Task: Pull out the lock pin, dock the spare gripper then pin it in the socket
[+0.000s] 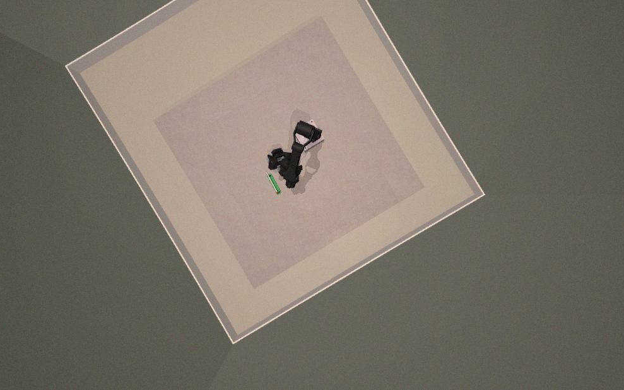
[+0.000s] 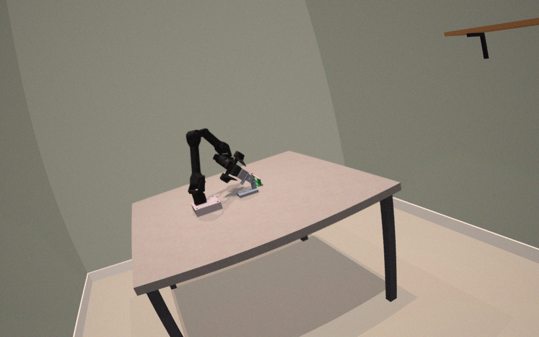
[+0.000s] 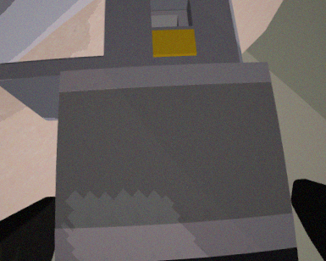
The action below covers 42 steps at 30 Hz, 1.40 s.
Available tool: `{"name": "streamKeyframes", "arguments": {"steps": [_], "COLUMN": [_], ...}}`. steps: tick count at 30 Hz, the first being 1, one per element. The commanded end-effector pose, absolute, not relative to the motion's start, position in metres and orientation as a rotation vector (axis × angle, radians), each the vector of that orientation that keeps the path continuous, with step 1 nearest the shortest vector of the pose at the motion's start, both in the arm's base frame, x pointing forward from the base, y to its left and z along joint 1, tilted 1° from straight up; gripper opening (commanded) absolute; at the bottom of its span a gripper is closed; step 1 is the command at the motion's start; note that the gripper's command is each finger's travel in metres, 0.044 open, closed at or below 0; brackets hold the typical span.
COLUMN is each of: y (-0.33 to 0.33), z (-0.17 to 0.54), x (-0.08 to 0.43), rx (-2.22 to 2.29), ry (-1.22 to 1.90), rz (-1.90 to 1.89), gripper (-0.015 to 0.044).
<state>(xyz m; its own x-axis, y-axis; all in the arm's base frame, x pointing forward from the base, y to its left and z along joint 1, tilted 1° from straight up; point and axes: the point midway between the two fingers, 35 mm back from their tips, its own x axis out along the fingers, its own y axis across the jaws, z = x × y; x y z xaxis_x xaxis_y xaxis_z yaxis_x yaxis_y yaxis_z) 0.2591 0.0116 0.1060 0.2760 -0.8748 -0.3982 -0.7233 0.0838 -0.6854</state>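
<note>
Top view puts the lock pin (image 1: 272, 183) (image 2: 255, 176) just off to one side of the gripper (image 1: 275, 158) (image 2: 240, 173) (image 3: 173, 191), along the green holder (image 1: 276, 184) (image 2: 259, 182); its long axis runs with the holder's, the red end farther from the fingers, the pale end nearer. Inward from there, nearer the arm's base, stands the mount's socket (image 2: 252, 180) (image 3: 129, 34), with the spare gripper (image 2: 244, 175) (image 3: 171, 148) up against it, seemingly docked; the gripper is spread nearly to its full width, a finger on each side of the spare gripper's body, and has hold of nothing. The next move probably calls for backing straight off that body, then swinging round to the pin; a sideways start could knock the seated part. From above, the arm (image 1: 294, 162) (image 2: 195, 161) covers most of the mount; the wrist view leaves out the pin altogether; how deeply the spigot sits cannot be told.
</note>
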Motion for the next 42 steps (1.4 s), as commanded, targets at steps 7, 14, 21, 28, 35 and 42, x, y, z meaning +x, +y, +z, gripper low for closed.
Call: {"name": "streamKeyframes", "arguments": {"steps": [7, 14, 21, 28, 35, 42], "y": [0.013, 0.014, 0.013, 0.012, 0.012, 0.009], "z": [0.124, 0.137, 0.147, 0.157, 0.167, 0.183], "x": [0.244, 0.234, 0.226, 0.219, 0.215, 0.217], "rx": [-1.678, -1.686, -1.694, -1.692, -1.69, -1.688], "ry": [1.479, 1.474, 1.467, 1.435, 1.401, 1.371], "rz": [-0.219, -0.221, -0.213, -0.178, -0.144, -0.117], "gripper": [0.044, 0.044, 0.044, 0.044, 0.044, 0.044]}}
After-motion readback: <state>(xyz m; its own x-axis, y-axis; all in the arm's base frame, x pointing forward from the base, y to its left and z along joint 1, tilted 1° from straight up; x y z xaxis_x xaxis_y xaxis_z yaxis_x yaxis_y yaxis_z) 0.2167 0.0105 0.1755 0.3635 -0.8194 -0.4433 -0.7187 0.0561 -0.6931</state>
